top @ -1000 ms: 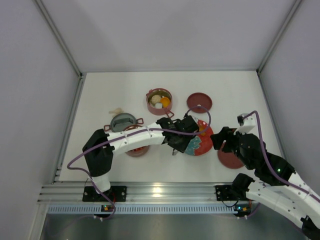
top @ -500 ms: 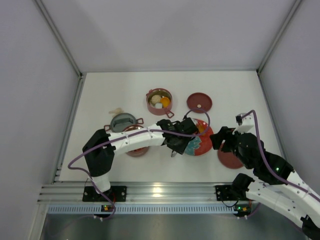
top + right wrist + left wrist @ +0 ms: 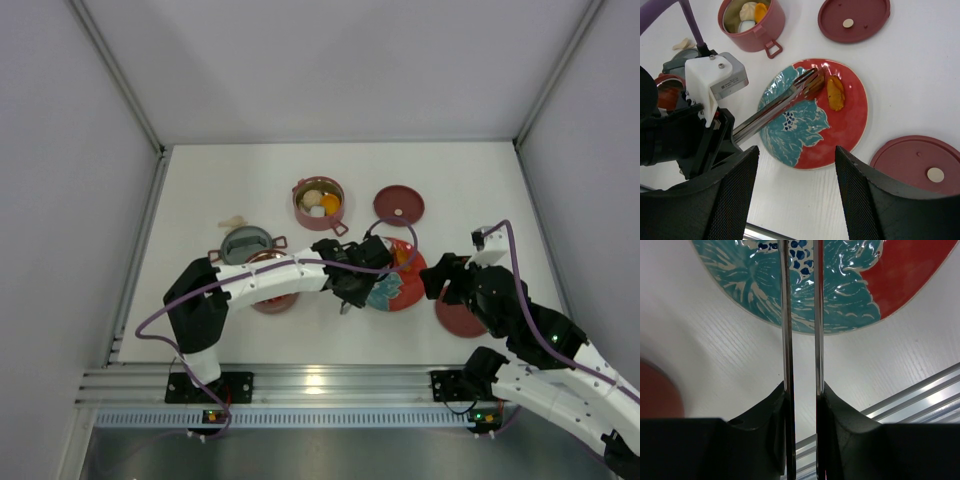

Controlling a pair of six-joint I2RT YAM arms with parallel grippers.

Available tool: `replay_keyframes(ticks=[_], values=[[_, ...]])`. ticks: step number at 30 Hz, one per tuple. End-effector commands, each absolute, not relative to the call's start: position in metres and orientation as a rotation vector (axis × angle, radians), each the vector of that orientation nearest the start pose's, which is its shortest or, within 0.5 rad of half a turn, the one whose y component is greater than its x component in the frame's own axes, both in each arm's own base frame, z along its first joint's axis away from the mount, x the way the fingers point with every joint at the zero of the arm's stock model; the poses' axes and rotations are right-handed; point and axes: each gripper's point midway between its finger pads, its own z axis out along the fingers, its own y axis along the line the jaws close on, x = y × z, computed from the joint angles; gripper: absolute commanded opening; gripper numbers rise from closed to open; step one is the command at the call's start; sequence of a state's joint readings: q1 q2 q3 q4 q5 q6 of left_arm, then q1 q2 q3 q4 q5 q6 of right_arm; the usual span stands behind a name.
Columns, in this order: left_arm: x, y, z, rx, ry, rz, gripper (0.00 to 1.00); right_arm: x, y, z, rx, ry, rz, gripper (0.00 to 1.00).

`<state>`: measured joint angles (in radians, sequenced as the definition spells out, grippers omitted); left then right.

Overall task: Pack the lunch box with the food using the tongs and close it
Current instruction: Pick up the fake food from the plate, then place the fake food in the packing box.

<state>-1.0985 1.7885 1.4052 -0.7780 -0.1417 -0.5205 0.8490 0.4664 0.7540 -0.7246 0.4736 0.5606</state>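
Note:
My left gripper (image 3: 802,390) is shut on the slim metal tongs (image 3: 786,330), one finger pressing each arm. The tongs (image 3: 775,110) reach over the red plate with a teal flower (image 3: 850,135), their tips nearly together beside an orange food piece (image 3: 835,93); an orange-brown food piece shows between the tips. A pink lunch box pot (image 3: 319,203) behind the plate holds white and orange food (image 3: 752,11). A second pot (image 3: 272,298) is mostly hidden under the left arm. My right gripper (image 3: 796,155) hovers open by the plate's right rim, holding nothing.
One maroon lid (image 3: 399,204) lies behind the plate, another (image 3: 460,315) to its right under my right arm. A grey round dish (image 3: 247,244) and a small cream lump (image 3: 233,221) sit at the left. The metal rail (image 3: 320,385) borders the near edge.
The tong arms have been squeezed closer together in my left gripper. The left gripper has eased slightly back toward the near edge. The right arm barely shifted.

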Motion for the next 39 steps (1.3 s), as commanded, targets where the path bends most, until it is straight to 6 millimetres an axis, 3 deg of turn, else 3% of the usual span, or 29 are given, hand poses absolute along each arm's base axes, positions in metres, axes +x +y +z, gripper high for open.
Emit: replay_keyframes(ticks=[1, 9, 16, 17, 20, 30, 34, 39], values=[[0.187, -0.352, 0.124, 0.703, 2.568, -0.372, 0.27, 0.180, 0.116, 0.235, 0.009, 1.965, 0.459, 0.62], [0.182, -0.335, 0.155, 0.676, 2.526, -0.382, 0.26, 0.182, 0.118, 0.233, 0.007, 1.967, 0.460, 0.62], [0.169, -0.299, 0.186, 0.604, 2.494, -0.396, 0.26, 0.183, 0.120, 0.233, 0.004, 1.970, 0.463, 0.62], [0.166, -0.288, 0.182, 0.602, 2.511, -0.362, 0.26, 0.183, 0.120, 0.232, 0.001, 1.971, 0.462, 0.62], [0.159, -0.263, 0.194, 0.547, 2.501, -0.349, 0.26, 0.183, 0.121, 0.233, 0.002, 1.969, 0.464, 0.62], [0.110, -0.151, 0.209, 0.355, 2.548, -0.271, 0.27, 0.189, 0.133, 0.228, -0.019, 1.983, 0.474, 0.62], [0.095, -0.121, 0.203, 0.309, 2.587, -0.220, 0.27, 0.191, 0.138, 0.231, -0.028, 1.981, 0.483, 0.61], [0.081, -0.099, 0.194, 0.279, 2.631, -0.194, 0.27, 0.193, 0.141, 0.233, -0.033, 1.979, 0.488, 0.61]])
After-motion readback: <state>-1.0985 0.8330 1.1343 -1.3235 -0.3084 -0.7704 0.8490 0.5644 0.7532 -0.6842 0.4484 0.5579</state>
